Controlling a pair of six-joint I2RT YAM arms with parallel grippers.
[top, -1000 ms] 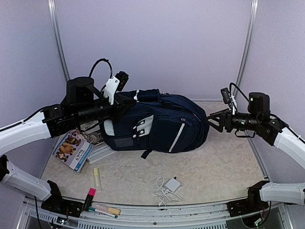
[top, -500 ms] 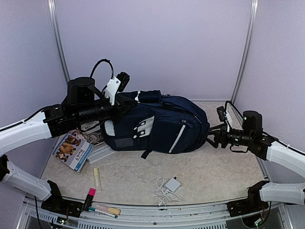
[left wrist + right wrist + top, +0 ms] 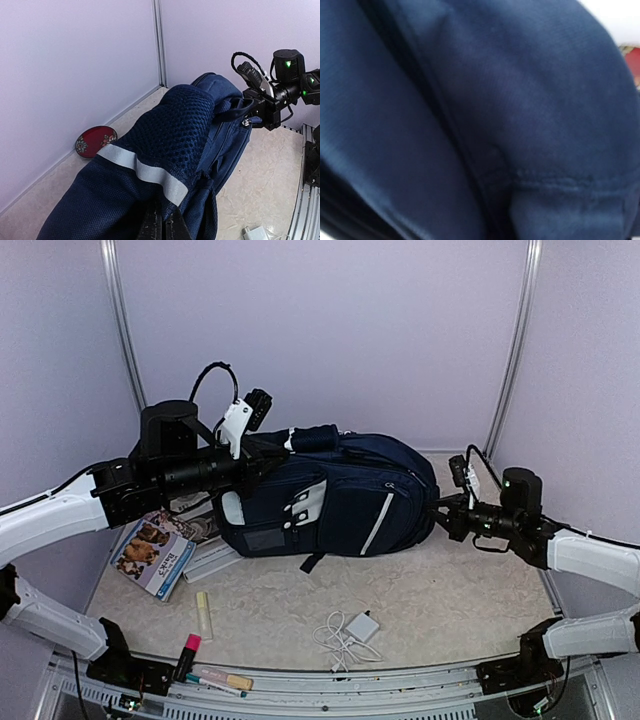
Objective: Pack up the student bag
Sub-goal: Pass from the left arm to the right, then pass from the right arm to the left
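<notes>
A: Bag handling, I'd say. Your student bag [image 3: 340,495] lies on its side across the back of the desk [image 3: 450,590], and I can't see any opening in it yet.

B: And the tools?

A: Your left tool [image 3: 161,226] is pinching navy fabric at the bag's top end, with the arm stretched high and level from the left. Your right tool [image 3: 441,511] is pressed together right at the opposite end, forearm low over the desk, wrist aimed into the bag. It looks to be on a small tab there, though I can't confirm a grip.

B: Next move?

A: Probably lift that end of the bag while your left lets go. The book [image 3: 152,550] and charger [image 3: 362,626] lie nearby, unpacked.
</notes>
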